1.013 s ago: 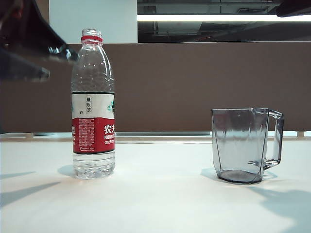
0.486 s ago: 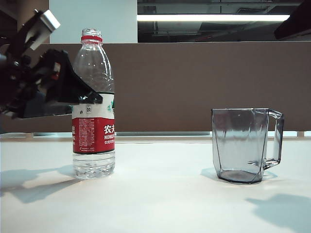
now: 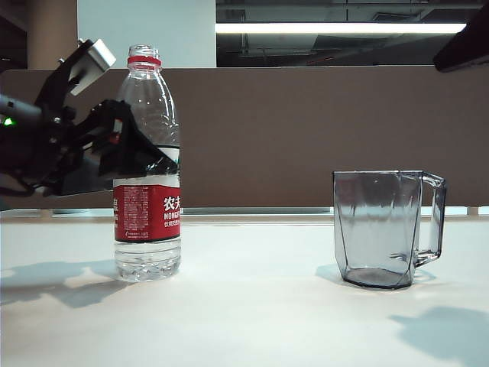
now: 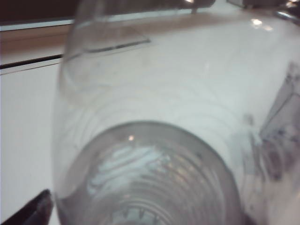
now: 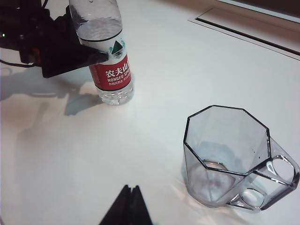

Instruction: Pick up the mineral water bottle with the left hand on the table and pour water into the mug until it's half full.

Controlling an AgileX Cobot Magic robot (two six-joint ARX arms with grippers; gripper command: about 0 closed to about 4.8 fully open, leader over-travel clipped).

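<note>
The mineral water bottle [image 3: 147, 164] stands upright and uncapped on the left of the white table [image 3: 252, 313]. My left gripper [image 3: 157, 160] is open, its fingers on either side of the bottle at the label's top edge. In the left wrist view the clear bottle [image 4: 154, 140] fills the frame and one dark fingertip [image 4: 33, 212] shows beside it. The empty smoky-grey mug [image 3: 380, 228] stands to the right, its handle pointing away from the bottle. My right gripper [image 5: 130, 190] is shut and empty, hovering above the table near the mug [image 5: 225, 154].
A brown partition wall [image 3: 306, 138] runs behind the table. A long recessed slot [image 5: 243, 29] lies in the tabletop beyond the mug. A dark part of the right arm [image 3: 464, 47] shows at the exterior view's top right.
The left arm has come down from the upper left and moved in on the bottle, its open jaws now straddling it. Bottle and mug have not moved.
</note>
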